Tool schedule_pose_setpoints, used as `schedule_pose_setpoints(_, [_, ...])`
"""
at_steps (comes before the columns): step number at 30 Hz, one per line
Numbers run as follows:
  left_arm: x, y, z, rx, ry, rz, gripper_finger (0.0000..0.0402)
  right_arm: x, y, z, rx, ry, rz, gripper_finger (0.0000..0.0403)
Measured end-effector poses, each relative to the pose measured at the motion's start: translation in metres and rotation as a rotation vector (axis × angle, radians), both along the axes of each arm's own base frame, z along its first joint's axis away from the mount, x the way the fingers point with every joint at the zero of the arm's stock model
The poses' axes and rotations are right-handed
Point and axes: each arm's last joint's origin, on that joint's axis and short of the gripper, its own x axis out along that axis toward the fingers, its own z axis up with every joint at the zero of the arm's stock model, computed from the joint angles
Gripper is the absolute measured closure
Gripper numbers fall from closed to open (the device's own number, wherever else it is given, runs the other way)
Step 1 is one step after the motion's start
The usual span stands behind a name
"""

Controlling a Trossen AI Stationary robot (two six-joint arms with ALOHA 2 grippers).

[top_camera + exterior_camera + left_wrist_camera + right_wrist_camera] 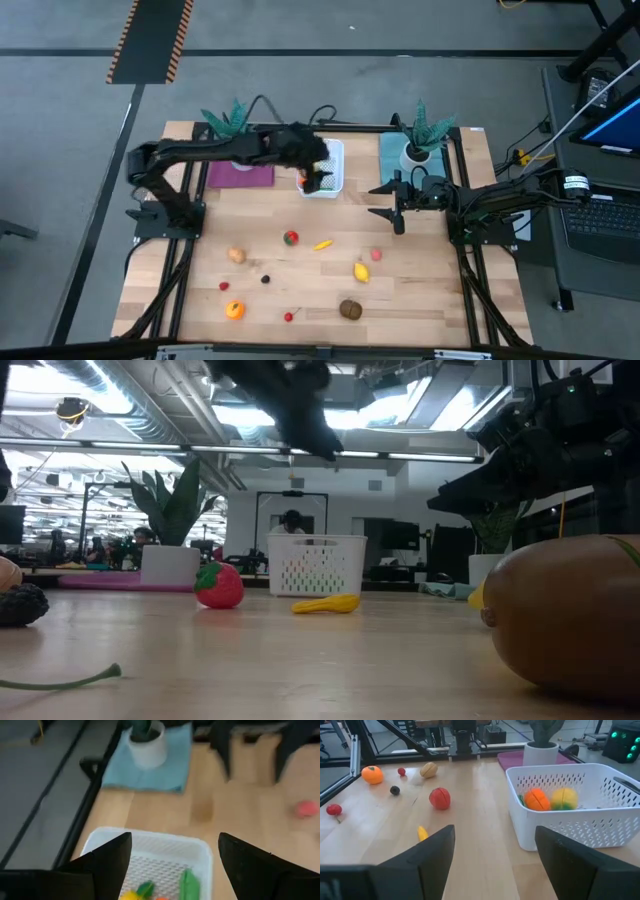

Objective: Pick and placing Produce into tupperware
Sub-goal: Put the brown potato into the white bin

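Observation:
The white tupperware tub [327,168] [570,807] stands at the far middle of the table. It holds an orange [536,799], a yellow fruit [563,798] and a green piece [188,884]. My left gripper [175,837] [318,178] hovers open and empty just above the tub. My right gripper [495,830] [379,200] is open and empty, right of the tub, its fingers pointing toward it. Loose produce lies on the near half: a red strawberry [290,238], banana [322,244], lemon [361,271], kiwi [350,309], orange [234,310] and potato [236,256].
Two teal plants in white pots [232,125] [420,135] stand at the far edge, on a purple mat [240,174] and a teal mat [393,155]. Small cherries [224,286] [289,316] and a pink strawberry [377,254] lie among the produce. Bare wood lies between tub and fruit.

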Motion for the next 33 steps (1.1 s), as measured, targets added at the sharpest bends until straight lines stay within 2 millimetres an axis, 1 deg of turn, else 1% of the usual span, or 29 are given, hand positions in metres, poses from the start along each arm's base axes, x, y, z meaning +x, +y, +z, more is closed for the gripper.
schedule_pose_setpoints(3, [-0.022,-0.021,-0.002,0.005,-0.053,-0.039,0.0111,0.000,0.000,0.000,0.000,0.002,0.000,0.0125])
schedule_pose_setpoints(7, [-0.053,-0.044,-0.005,-0.009,-0.125,-0.078,0.0111,0.000,0.000,0.000,-0.004,0.002,0.001,0.0125])
schedule_pose_setpoints(9, [-0.068,-0.053,-0.007,-0.018,-0.179,-0.092,0.0111,0.000,0.000,0.000,-0.010,-0.003,0.003,0.0125])
schedule_pose_setpoints(12, [-0.092,-0.067,-0.015,-0.043,-0.215,-0.118,0.0111,0.000,0.000,0.001,-0.029,-0.008,0.006,0.0125])
schedule_pose_setpoints(15, [-0.115,-0.078,-0.020,-0.068,-0.255,-0.147,0.0111,0.000,0.000,0.001,-0.083,-0.007,0.017,0.0125])
schedule_pose_setpoints(18, [-0.132,-0.089,-0.029,-0.090,-0.274,-0.185,0.0111,0.000,0.000,0.001,-0.127,-0.005,0.033,0.0125])
schedule_pose_setpoints(21, [-0.146,-0.101,-0.038,-0.099,-0.304,-0.254,0.0111,0.000,0.001,0.001,-0.124,-0.005,0.059,0.0125])
schedule_pose_setpoints(24, [-0.158,-0.107,-0.049,-0.099,-0.345,-0.288,0.0111,0.000,0.003,0.001,-0.131,-0.004,0.076,0.0125])
schedule_pose_setpoints(27, [-0.169,-0.111,-0.062,-0.104,-0.375,-0.314,0.0111,0.003,0.009,0.003,-0.171,-0.007,0.114,0.0125])
schedule_pose_setpoints(30, [-0.176,-0.112,-0.074,-0.132,-0.396,-0.310,0.0111,0.010,0.016,0.013,-0.179,-0.038,0.156,0.0125])
schedule_pose_setpoints(33, [-0.180,-0.114,-0.086,-0.154,-0.393,-0.321,0.0111,0.017,0.026,0.016,-0.176,0.038,0.204,0.0125])
